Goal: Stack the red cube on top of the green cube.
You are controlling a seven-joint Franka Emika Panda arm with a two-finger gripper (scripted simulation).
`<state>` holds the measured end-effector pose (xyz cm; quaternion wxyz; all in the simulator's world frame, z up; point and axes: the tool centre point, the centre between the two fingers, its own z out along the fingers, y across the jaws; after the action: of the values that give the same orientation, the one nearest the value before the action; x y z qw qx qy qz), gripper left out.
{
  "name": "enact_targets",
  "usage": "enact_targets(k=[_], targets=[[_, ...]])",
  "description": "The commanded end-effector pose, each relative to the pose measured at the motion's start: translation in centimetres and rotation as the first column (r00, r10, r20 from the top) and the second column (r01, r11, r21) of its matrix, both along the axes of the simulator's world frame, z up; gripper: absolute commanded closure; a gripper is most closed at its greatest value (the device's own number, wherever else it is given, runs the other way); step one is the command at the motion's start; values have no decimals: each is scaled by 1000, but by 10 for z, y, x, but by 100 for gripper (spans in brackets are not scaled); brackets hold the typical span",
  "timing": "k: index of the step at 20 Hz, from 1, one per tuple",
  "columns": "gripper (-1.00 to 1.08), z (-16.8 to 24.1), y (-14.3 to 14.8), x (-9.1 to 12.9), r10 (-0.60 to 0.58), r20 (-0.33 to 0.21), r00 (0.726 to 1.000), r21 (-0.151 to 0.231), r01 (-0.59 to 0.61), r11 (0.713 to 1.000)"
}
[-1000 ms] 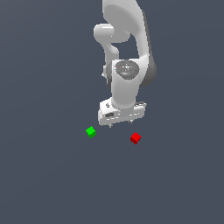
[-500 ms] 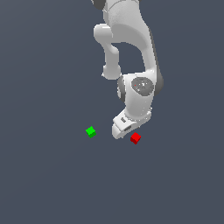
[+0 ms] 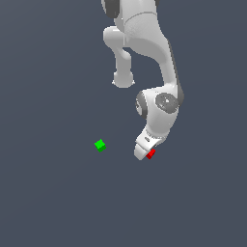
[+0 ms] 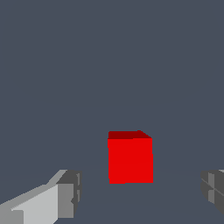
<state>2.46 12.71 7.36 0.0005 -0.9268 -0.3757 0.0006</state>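
- The gripper (image 4: 140, 192) sits low over the surface (image 3: 53, 202), its jaws apart above the red cube (image 4: 130, 158), which is not yet between them; neither finger touches the cube, and the space on either side shows in the wrist view.
- In the exterior view the red cube (image 3: 151, 154) is partly hidden behind the white gripper body, a good part still showing at its lower edge (hence the wrist view is the better guide here).
- The cube rests on the surface, nearer the one finger (image 4: 65, 194) than the other (image 4: 214, 190), so the closing jaws may nudge it sideways before gripping it.
- The green cube (image 3: 100, 144) stands alone on the surface, well apart, toward the exterior view's left of the gripper; it is untouched and free to receive the red one.
- Judged from this, the step in hand is the approach: the jaws must still come down around the cube so that closing will clamp its opposite faces.
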Motion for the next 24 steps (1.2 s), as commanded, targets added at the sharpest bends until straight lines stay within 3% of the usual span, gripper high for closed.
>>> enact_targets(k=[1, 10, 24], targets=[[-92, -3, 4, 0, 25, 1, 1000, 0, -25, 1000], [-92, -7, 4, -1, 28, 1, 1000, 0, -28, 1000], [-92, -54, 4, -1, 28, 1, 1000, -1, -28, 1000]])
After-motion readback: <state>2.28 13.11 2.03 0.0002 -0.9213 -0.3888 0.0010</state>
